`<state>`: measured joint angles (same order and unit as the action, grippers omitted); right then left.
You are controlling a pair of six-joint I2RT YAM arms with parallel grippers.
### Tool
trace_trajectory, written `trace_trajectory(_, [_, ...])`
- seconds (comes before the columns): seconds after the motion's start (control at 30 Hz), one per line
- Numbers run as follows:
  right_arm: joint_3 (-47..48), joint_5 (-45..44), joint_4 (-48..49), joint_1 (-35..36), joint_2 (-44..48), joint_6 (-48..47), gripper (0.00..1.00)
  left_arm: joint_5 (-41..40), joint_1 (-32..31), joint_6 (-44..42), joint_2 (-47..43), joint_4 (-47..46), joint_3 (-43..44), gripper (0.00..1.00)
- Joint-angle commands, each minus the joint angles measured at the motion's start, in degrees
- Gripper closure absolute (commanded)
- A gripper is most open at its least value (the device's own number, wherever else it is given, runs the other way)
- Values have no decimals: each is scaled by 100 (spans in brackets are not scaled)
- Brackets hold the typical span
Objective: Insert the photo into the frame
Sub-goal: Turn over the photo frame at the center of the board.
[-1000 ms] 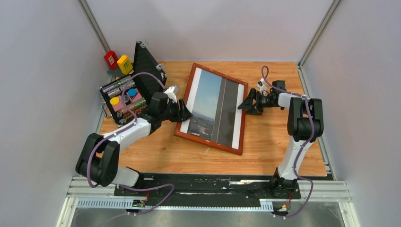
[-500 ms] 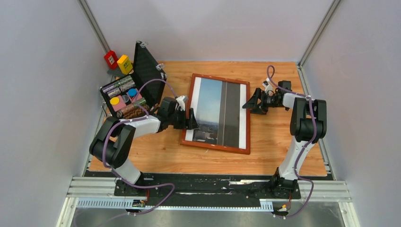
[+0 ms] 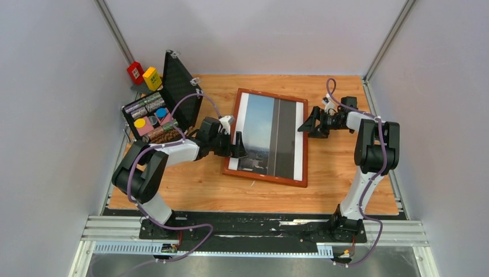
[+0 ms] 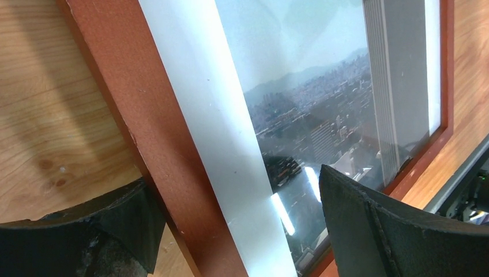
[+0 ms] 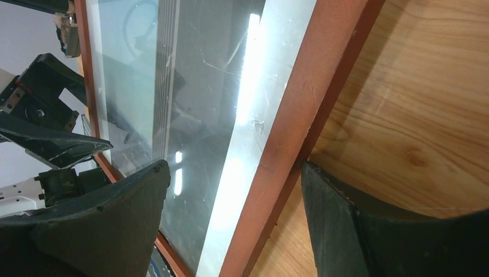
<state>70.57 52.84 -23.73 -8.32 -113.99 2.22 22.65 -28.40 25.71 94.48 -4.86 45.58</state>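
At the centre of the wooden worktop [image 3: 346, 173], the picture frame [image 4: 124, 104] lies flat with its reddish-brown front facing up and its long sides running from the near edge toward the far edge. The photo [image 3: 270, 135] sits inside the rails, face up behind the clear pane. It has a white margin on each long side, blue sky over a cityscape on its left half and a wide dark grey band on its right half. The pane carries bright reflections of the lamps. My left gripper [image 3: 237, 148] stands at the frame's left rail, toward the near corner, with its fingers [image 4: 392, 231] spread wide and nothing clamped. One finger is over the bare wood just outside the rail, and the other is over the cityscape part of the print. The rail and the left white margin lie between them. My right gripper [image 3: 309, 122] stands at the frame's right rail, toward the far corner, and its fingers [image 5: 98, 231] are also wide apart with nothing gripped. One finger hangs over the pane. The other is on the worktop side, its tip just beside the rail's outer edge, and I cannot tell whether it touches. An open black case [image 3: 151, 118] with coloured contents stands at the left rear of the worktop. A red block [image 3: 135, 72] and a yellow block [image 3: 152, 78] sit behind the case.
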Motion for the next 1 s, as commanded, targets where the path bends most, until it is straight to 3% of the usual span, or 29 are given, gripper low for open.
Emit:
trace_trajectory(0.0, [301, -172, -142, 23, 344, -195, 18, -281, -131, -339, -364, 65, 273, 0])
trace_trajectory(0.5, [624, -837, -435, 23, 347, -195, 18, -537, -148, -673, -921, 231, 84, 0])
trace_trajectory(0.8, [594, -1417, -416, 91, 555, -195, 15, -1550, -141, -906, -1298, 378, 125, 0])
trace_trajectory(0.97, [428, -1665, -374, 140, 727, -392, 14, -1625, -140, -1040, -1434, 354, 200, 0])
